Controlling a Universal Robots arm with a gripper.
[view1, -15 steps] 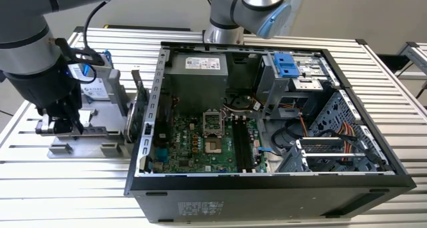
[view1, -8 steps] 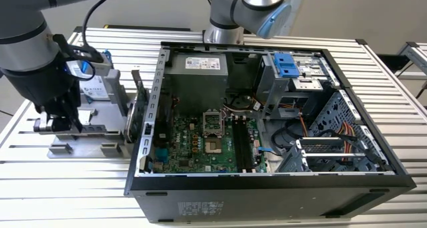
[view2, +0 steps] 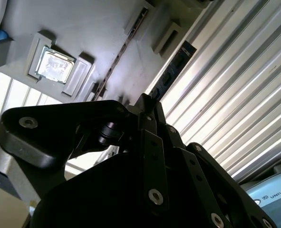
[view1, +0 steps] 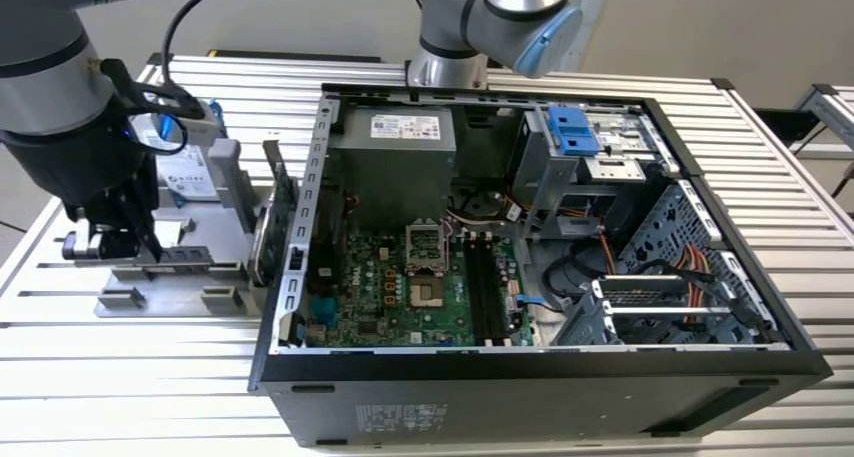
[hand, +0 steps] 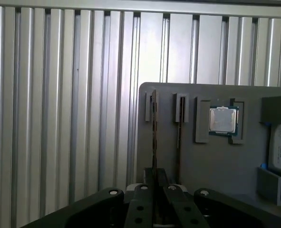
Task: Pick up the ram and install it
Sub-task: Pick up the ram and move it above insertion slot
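Dark ram (hand: 154, 128), lifted out of its slot in the grey fixture (hand: 216, 161) on the bench (hand: 59, 118), is seen clamped by the claw (hand: 154, 173); carrying it to the case and installation are left.

Open slatted table (hand: 59, 118) is found past the holder's (hand: 202, 166) edge, on the ram's (hand: 154, 137) outer side, and free passage is offered there. The ram, clamped by the gripper (hand: 154, 175), is crowded on its other side by a second stick (hand: 179, 130) in the neighbouring slot. At the exterior view's right, the holder is hemmed in by the case (view1: 534, 397).
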